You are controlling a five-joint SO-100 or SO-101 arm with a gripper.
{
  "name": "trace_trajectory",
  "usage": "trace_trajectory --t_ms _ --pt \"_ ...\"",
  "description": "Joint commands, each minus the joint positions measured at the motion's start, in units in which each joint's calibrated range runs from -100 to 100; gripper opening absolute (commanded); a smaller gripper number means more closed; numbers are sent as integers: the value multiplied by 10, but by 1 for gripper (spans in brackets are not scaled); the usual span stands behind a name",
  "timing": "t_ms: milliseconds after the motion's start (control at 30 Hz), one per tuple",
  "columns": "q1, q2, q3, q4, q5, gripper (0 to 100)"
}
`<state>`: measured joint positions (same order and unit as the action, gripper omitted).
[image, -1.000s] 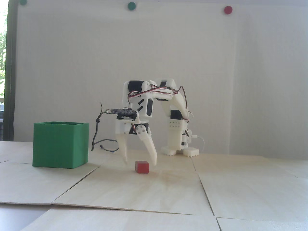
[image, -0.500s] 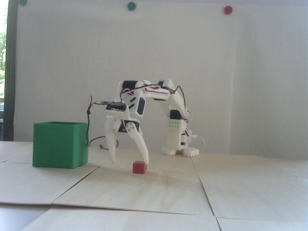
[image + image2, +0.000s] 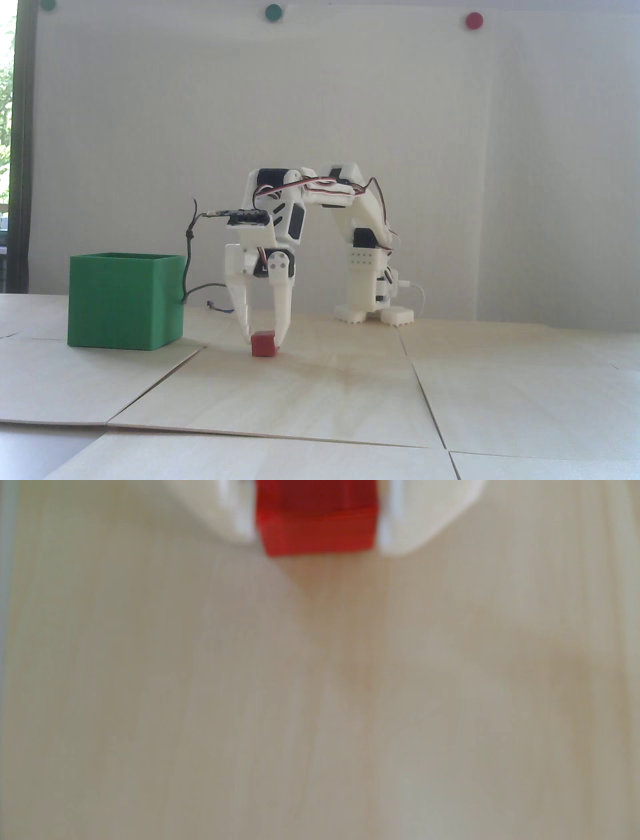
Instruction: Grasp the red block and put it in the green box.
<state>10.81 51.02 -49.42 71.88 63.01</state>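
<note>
In the fixed view, open tabletop [image 3: 320, 400] is seen toward the front edge and toward the right edge; nothing stands there. Toward the left edge the green box [image 3: 125, 302] rises as the only tall obstacle, with a dark cable [image 3: 187, 270] hanging just beside its right wall. Between the box and the gripper [image 3: 263, 340] a narrow strip of bare surface is left. The space between the fingertips is filled by the red block [image 3: 263, 345]. Toward the rear edge the arm base [image 3: 372, 300] blocks the way.

block [image 3: 263, 345] on table [image 3: 320, 395], between gripper [image 3: 263, 339] fingers | box [image 3: 125, 302] left of it, fixed view
</note>
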Motion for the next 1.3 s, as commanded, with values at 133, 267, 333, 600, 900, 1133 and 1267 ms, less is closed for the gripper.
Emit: trace_trajectory --t_ms 133,267,333,600,900,1133,1267 --pt "2 -25 4 -15 2 2" --pt "-2 -26 0 -14 2 2" --pt "-7 -29 -4 -15 2 2" --pt "-7 -130 -94 106 -12 2" --pt "31 -200 -280 144 -126 2" --pt "106 -207 -365 97 -132 2" --pt "146 -199 -362 -19 -132 2"
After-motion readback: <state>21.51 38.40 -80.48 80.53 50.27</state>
